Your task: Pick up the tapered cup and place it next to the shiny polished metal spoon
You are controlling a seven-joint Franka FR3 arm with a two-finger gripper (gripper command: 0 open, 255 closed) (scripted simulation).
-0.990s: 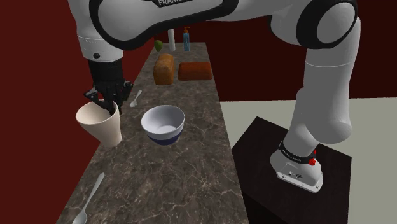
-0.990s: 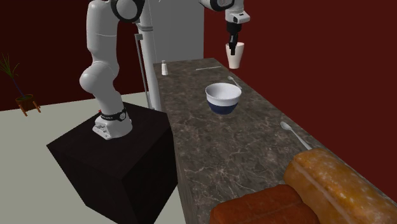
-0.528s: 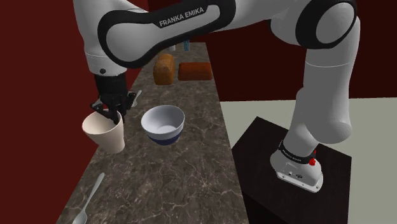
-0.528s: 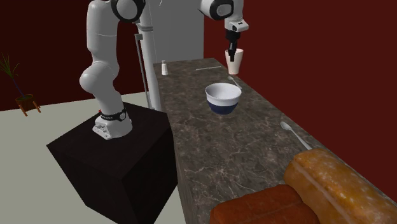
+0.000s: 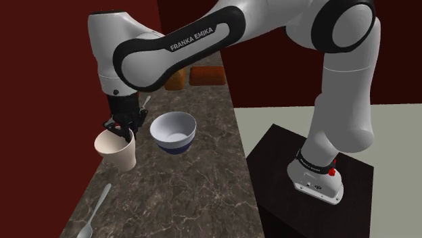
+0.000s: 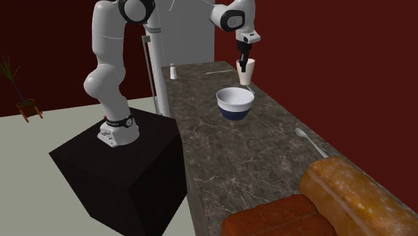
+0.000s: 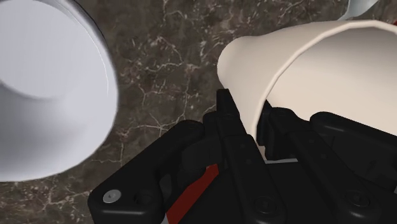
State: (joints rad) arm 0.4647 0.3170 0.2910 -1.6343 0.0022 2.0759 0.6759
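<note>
In the shoulder view the end effector [image 5: 124,127] hangs from the bent wrist over the dark marbled surface [image 5: 196,182], closed on the rim of the cream tapered cup [image 5: 116,150]. The cup leans a little and sits low, just beside the white bowl [image 5: 173,132]; whether its base touches the surface I cannot tell. A long spoon [image 5: 95,213] lies close by, toward the near end. In the second exterior view the cup [image 6: 246,72] hangs under the end effector [image 6: 244,59] beyond the bowl [image 6: 235,104], and a slim grey spoon [image 6: 246,86] lies just beside its base. That is probably the target, which would explain holding the cup here and not by the other spoon [image 6: 308,139] nearer the loaves [image 6: 348,194]. The wrist view shows the grip: one finger [image 7: 229,121] presses the cup's [image 7: 299,70] outer wall, its partner sits inside the mouth, and the wall is pinched between them. Such a rim pinch suits a mouth too wide to span, though it lets the cup tilt. Placement looks close, with release remaining.
</note>
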